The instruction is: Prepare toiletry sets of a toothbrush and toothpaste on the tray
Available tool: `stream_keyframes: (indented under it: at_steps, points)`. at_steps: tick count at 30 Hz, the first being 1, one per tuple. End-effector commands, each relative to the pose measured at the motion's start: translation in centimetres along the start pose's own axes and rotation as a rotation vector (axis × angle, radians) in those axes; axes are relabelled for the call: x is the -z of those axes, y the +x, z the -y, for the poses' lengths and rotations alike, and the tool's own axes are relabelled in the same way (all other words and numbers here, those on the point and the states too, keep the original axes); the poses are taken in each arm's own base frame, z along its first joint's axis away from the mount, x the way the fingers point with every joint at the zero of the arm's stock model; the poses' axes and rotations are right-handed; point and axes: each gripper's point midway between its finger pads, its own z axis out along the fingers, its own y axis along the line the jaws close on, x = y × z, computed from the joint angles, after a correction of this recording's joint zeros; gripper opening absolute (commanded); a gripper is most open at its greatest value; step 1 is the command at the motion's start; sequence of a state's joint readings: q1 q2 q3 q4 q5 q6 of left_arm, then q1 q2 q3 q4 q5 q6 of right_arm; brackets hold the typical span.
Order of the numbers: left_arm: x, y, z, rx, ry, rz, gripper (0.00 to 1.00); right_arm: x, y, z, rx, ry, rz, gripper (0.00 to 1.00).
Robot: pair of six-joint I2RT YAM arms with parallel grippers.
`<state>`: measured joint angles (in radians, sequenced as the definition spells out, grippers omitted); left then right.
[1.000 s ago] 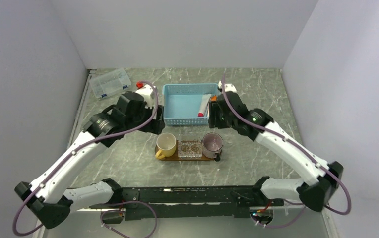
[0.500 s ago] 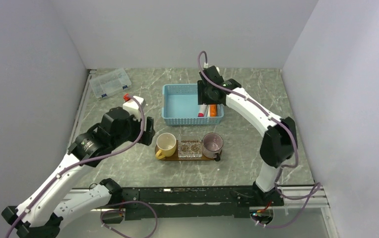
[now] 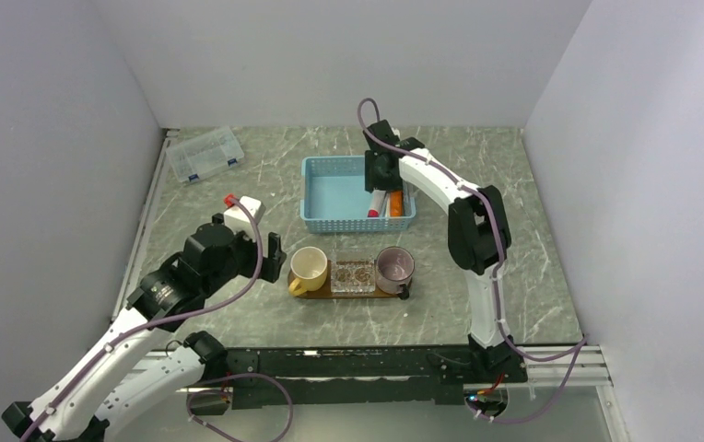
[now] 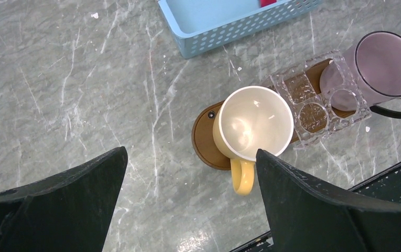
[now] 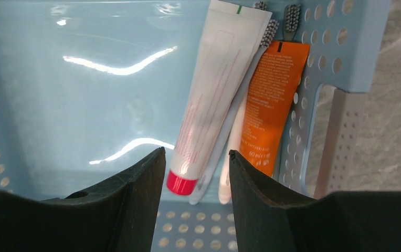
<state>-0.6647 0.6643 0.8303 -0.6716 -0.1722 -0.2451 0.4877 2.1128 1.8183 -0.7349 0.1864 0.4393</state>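
The dark brown tray (image 4: 203,143) carries a yellow mug (image 4: 253,123), a clear holder (image 4: 319,100) and a purple mug (image 4: 382,65). In the top view the tray (image 3: 295,287) lies in front of the blue basket (image 3: 348,224). A white toothpaste with a red cap (image 5: 214,100), an orange tube (image 5: 272,100) and a white toothbrush (image 5: 213,164) lie at the basket's right end. Beside this toothbrush lies a second one. My right gripper (image 5: 196,155) hovers partly open above the red cap, holding nothing. My left gripper (image 4: 191,153) stands wide open and empty left of the yellow mug.
A clear plastic parts box (image 3: 205,154) sits at the back left. The perforated wall of the basket (image 5: 340,47) rises just right of the orange tube. White walls enclose the table on three sides. The black base rail (image 3: 348,368) runs along the near edge.
My left gripper opened wide and drew back toward the near left, away from the yellow mug. My right arm stretched out, moving its gripper back over the basket's right end.
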Motion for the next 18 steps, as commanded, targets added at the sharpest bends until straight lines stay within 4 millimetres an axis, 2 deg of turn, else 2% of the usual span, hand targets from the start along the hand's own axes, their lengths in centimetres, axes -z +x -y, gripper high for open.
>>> stream_keyframes:
  at_steps: [1, 18]
  points:
    - [-0.3, -1.3, 0.5, 0.002, 0.018, 0.044, 0.99, -0.8, -1.0, 0.1, -0.048, -0.005, 0.001, 0.5]
    - [-0.7, -1.0, 0.2, -0.005, -0.001, 0.028, 0.99, -4.9, -1.4, 0.0, -0.074, 0.001, -0.051, 0.51]
